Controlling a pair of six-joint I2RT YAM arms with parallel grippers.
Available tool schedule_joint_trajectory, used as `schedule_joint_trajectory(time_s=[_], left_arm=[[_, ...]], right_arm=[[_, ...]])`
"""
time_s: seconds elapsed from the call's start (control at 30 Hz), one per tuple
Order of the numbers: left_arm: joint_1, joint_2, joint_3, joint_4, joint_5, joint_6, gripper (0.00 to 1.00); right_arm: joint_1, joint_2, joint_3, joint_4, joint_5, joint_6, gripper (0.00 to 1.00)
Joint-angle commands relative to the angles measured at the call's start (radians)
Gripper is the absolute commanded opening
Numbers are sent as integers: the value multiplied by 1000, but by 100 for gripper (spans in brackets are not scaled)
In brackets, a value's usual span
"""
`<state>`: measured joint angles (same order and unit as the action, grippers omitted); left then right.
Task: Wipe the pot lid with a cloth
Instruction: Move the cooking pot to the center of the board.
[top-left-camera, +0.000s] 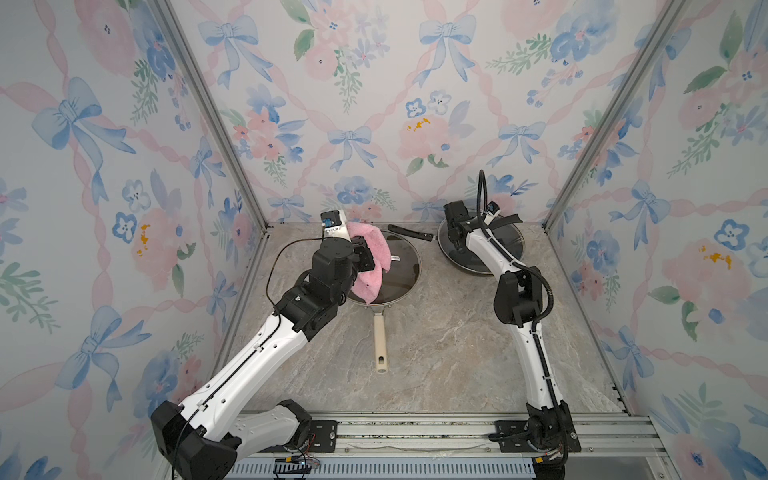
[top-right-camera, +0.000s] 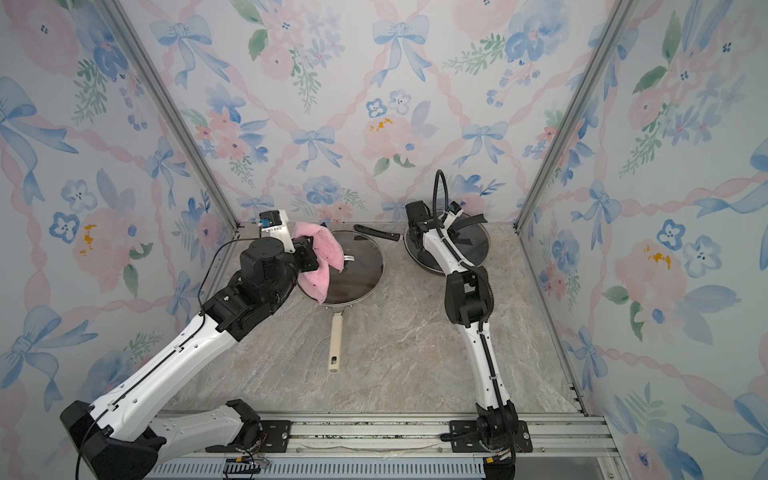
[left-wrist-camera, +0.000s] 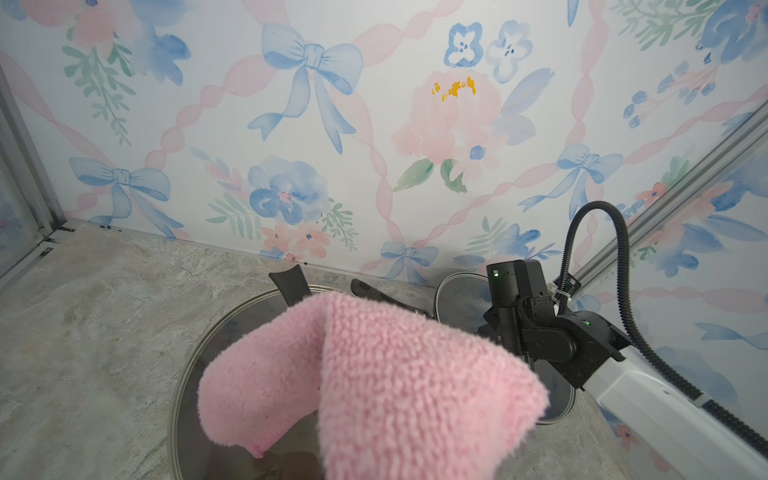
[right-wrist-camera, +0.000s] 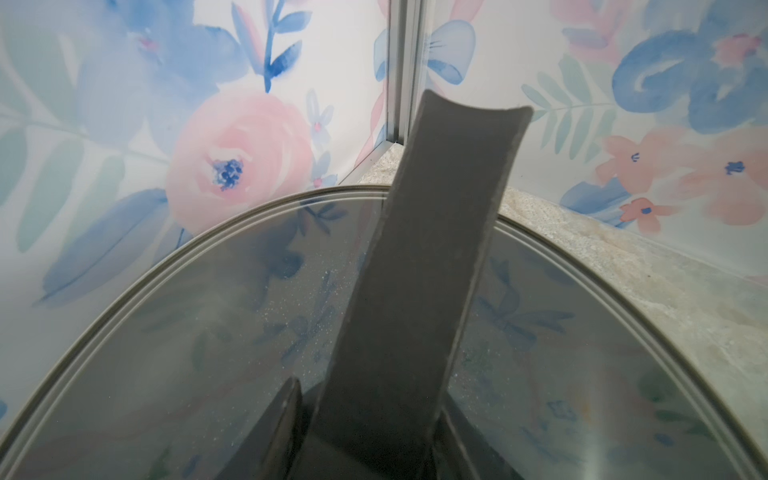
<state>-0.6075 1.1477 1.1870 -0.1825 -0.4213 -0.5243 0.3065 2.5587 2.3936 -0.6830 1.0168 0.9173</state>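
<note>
Above the glass lid (top-left-camera: 401, 272) of the cream-handled pan (top-left-camera: 380, 340), on the robot's left side of the desk (top-left-camera: 436, 332), the left gripper (top-left-camera: 368, 255) was clamped on a bunched edge of the pink cloth (top-left-camera: 379, 248). The rest hung down in two folds, the lower one at the lid's rim (actual contact could not be made out). That hold left a loose pad free for rubbing. Across the desk, the right gripper (right-wrist-camera: 370, 432) stood astride the black strap handle (right-wrist-camera: 436, 249) of the second lid (right-wrist-camera: 208, 353), which sat on the dark pan (top-left-camera: 469, 272). Whether its fingers pressed the strap could not be told. That arm seemed placed to steady or lift its lid for the cloth.
</note>
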Motion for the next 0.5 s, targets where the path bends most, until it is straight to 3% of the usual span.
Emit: schedule_joint_trajectory(time_s=[0.0, 0.2, 0.37, 0.47], left_arm=[[8, -17, 22, -9, -25, -5, 0], [9, -23, 17, -8, -35, 2, 0], [9, -12, 21, -5, -25, 14, 0], [9, -6, 23, -5, -12, 19, 0]], right_arm=[[-18, -11, -29, -45, -10, -44, 36], [-35, -222, -418, 260, -106, -204, 26], [-75, -431, -799, 634, -334, -393, 22], [-90, -523, -928, 705, -433, -477, 21]])
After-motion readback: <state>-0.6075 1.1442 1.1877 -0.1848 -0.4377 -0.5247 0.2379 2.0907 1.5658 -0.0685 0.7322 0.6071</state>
